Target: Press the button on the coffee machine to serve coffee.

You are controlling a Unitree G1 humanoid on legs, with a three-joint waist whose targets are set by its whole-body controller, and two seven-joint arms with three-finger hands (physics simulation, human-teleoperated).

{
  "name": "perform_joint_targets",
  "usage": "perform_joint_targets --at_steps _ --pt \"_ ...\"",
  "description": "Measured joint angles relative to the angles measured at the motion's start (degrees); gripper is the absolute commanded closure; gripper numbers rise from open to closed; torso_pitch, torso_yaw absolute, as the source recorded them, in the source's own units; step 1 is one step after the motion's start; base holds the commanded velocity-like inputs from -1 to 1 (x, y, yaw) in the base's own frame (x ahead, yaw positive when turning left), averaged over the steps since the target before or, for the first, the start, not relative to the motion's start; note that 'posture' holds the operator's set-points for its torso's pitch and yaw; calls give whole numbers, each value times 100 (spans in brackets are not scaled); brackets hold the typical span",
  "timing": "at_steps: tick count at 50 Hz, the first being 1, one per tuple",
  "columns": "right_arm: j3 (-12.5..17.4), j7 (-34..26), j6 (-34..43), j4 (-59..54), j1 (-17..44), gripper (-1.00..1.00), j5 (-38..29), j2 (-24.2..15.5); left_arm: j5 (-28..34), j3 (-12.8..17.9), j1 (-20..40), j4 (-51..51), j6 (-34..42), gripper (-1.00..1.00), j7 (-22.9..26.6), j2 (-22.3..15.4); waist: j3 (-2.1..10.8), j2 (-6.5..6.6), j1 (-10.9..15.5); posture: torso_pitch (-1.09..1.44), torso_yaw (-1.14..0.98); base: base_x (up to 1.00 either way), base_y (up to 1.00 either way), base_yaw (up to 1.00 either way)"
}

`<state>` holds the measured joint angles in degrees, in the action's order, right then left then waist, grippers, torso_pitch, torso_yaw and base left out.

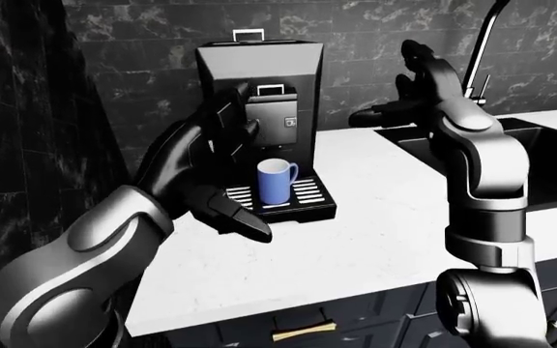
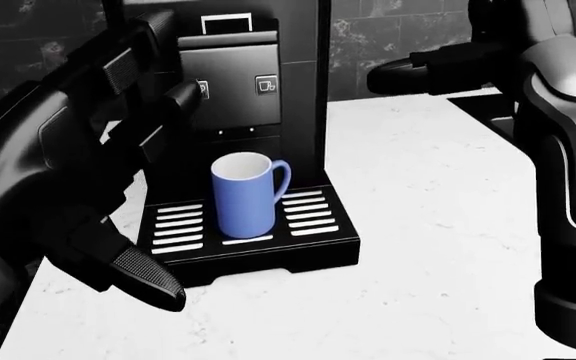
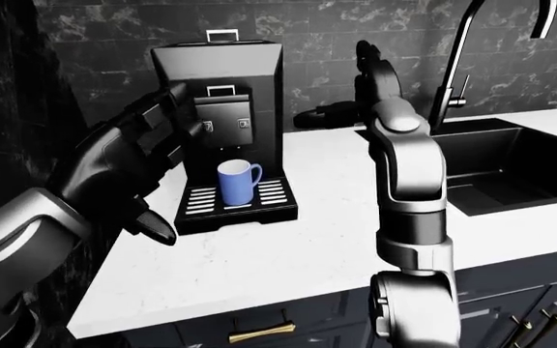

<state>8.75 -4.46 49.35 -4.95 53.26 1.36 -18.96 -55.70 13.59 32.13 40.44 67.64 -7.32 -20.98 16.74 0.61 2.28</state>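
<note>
1. Coffee machine (image 3: 219, 109) sits on the white counter (image 2: 448, 247), against the dark marble wall. Its buttons are on the panel above the mug; two show in the head view, the right button (image 2: 266, 85) clear, the left button (image 2: 201, 88) partly behind the fingers.
2. Left hand (image 2: 118, 127) is at the machine's left side, fingers spread wide, holding nothing. Fingertips (image 2: 183, 94) are just beside the left button; can't tell if they touch it.
3. Right hand (image 1: 404, 98) is raised to the machine's right, well apart from it. Grip state can't be made out.
4. Risk: the hand is bulky next to small, close-set buttons, so a finger could land on the wrong one or on bare panel. No coffee.
5. Risk: the lower thumb (image 2: 148, 281) hangs just beside the drip tray (image 2: 308, 217). A push forward could shove the machine or tray.
6. Risk: a sideways sweep could knock the blue mug (image 2: 245, 193) off the tray, directly under the panel.
7. Count: one machine, one mug, one drip tray, two visible buttons, one sink (image 3: 511, 163), one faucet (image 3: 462, 51), both right of the machine.
</note>
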Motion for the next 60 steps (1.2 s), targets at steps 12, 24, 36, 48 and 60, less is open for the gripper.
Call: perform_joint_targets --at_steps 12,24,36,48,60 --pt "-4 -3 4 -94 52 -100 16 -12 49 -55 27 -35 -2 -100 44 38 -4 7 -3 -42 0 0 0 0" --pt "-4 5 39 -67 105 -100 23 -7 189 -127 20 -95 -27 -100 126 109 -1 -4 -4 -42 0 0 0 0" --pt "12 27 42 14 5 -100 58 8 687 -266 -35 -274 -148 -100 478 235 0 -18 -3 -42 0 0 0 0" --pt "33 45 47 77 -62 -100 80 0 1235 -290 -40 -430 -219 -100 867 369 3 -35 -2 -42 0 0 0 0" --pt "-25 66 -42 -27 -29 -100 90 71 1544 -309 29 -593 -293 -100 1137 405 13 -42 -10 -42 0 0 0 0"
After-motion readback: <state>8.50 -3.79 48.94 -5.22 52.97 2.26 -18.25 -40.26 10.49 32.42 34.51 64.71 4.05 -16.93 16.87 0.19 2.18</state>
